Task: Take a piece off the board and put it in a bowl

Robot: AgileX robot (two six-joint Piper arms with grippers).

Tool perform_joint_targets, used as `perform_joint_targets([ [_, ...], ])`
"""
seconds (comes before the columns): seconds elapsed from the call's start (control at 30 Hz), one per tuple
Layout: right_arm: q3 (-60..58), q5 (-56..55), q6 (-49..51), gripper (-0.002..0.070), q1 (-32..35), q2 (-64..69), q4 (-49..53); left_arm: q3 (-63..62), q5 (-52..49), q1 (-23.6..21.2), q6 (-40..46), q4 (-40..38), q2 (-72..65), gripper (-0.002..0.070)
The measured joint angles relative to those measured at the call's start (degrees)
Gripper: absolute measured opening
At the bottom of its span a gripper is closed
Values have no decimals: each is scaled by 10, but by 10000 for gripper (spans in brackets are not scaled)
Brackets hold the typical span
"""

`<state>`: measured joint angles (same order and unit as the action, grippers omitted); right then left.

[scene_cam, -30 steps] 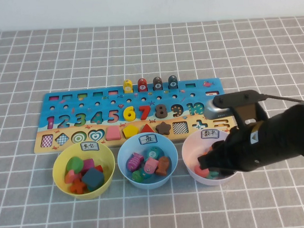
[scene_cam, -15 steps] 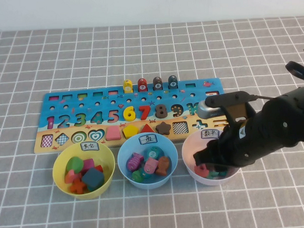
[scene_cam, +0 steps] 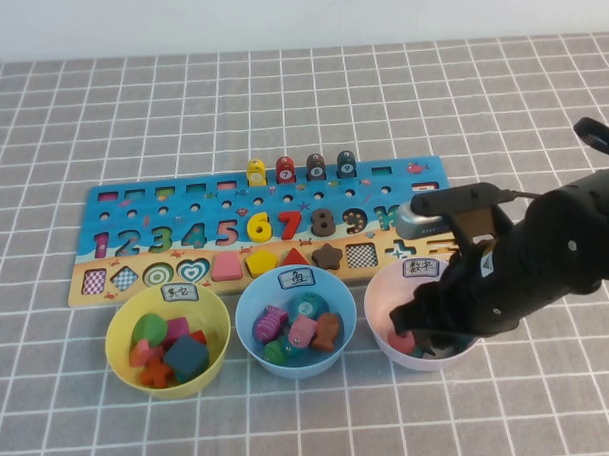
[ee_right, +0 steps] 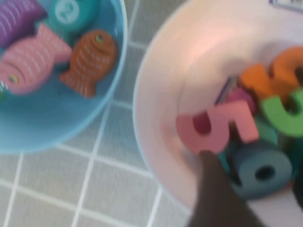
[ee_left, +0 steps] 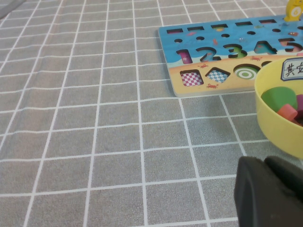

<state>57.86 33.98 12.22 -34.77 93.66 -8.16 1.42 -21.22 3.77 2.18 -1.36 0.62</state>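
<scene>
High view shows you the board (scene_cam: pixel 255 230) with its 9 slot bare, and the right gripper (scene_cam: pixel 420 329) dipped into the pink bowl (scene_cam: pixel 382 310). Your right wrist view puts the slate grey 9 (ee_right: pixel 258 172) lying flat among the other numerals in that bowl, just beside one dark finger (ee_right: pixel 218 189), free of it: jaws apart, holding nothing. I judge this the release step; next, lift straight out. The 9's heading and long axis I cannot tell. Your left gripper (ee_left: pixel 270 194) hovers near the yellow bowl (ee_left: pixel 277 130), closed and empty.
</scene>
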Motion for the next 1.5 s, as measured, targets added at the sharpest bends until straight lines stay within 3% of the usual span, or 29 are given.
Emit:
perform_joint_targets([
  [0.07, 0, 18, 0, 256, 0, -7, 0, 0, 0, 0, 0, 0, 0, -5],
  [0.2, 0, 41, -11, 57, 0, -36, 0, 0, 0, 0, 0, 0, 0, -5],
  [0.3, 0, 61, -13, 6, 0, -62, 0, 0, 0, 0, 0, 0, 0, -5],
  [0.8, -96, 166, -17, -15, -5, -336, 0, 0, 0, 0, 0, 0, 0, -5],
  [0.97, -138, 170, -70, -15, -5, -406, 0, 0, 0, 0, 0, 0, 0, -5],
  [1.3, -294, 33, -89, -15, 0, -488, 13, 0, 0, 0, 0, 0, 0, -5],
  [1.5, -451, -151, -89, -16, 113, -613, 16, 0, 0, 0, 0, 0, 0, -5],
])
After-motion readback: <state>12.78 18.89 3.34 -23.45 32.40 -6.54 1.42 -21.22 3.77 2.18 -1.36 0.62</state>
